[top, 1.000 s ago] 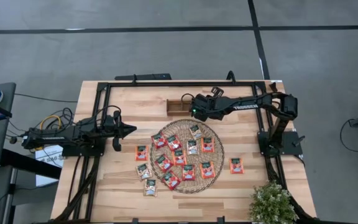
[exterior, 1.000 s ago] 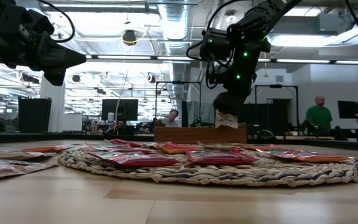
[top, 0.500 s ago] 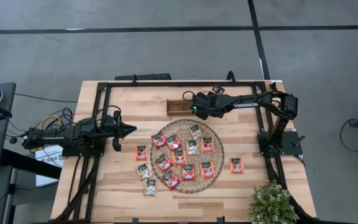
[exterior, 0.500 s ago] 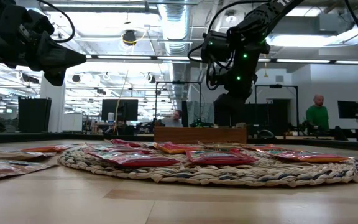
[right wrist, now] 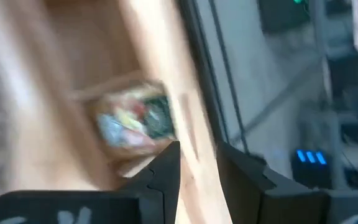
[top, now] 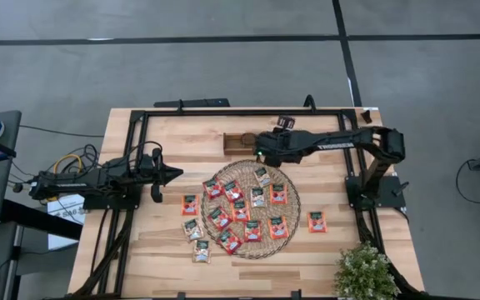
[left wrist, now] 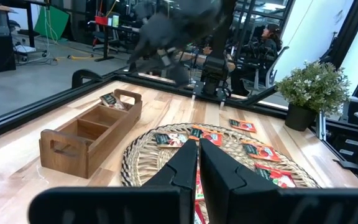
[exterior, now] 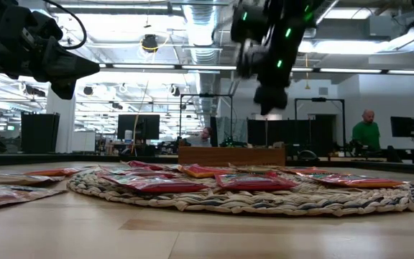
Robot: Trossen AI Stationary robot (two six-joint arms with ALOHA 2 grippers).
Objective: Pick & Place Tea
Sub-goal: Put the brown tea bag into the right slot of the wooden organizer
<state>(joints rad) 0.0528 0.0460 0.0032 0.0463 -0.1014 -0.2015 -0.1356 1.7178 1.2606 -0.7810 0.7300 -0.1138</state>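
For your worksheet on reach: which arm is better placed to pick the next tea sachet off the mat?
Probably the right. Its gripper hangs open by the tray, at the edge of the mat holding the sachets. The left gripper waits shut, off the mat.

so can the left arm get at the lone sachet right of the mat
Probably not easily: that sachet lies beyond the mat, near the right arm's base, while the left pincer waits at the table's left side.

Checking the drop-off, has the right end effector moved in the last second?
Yes. In the low view, the right end effector has risen well clear of the wooden tray, where a sachet now lies.
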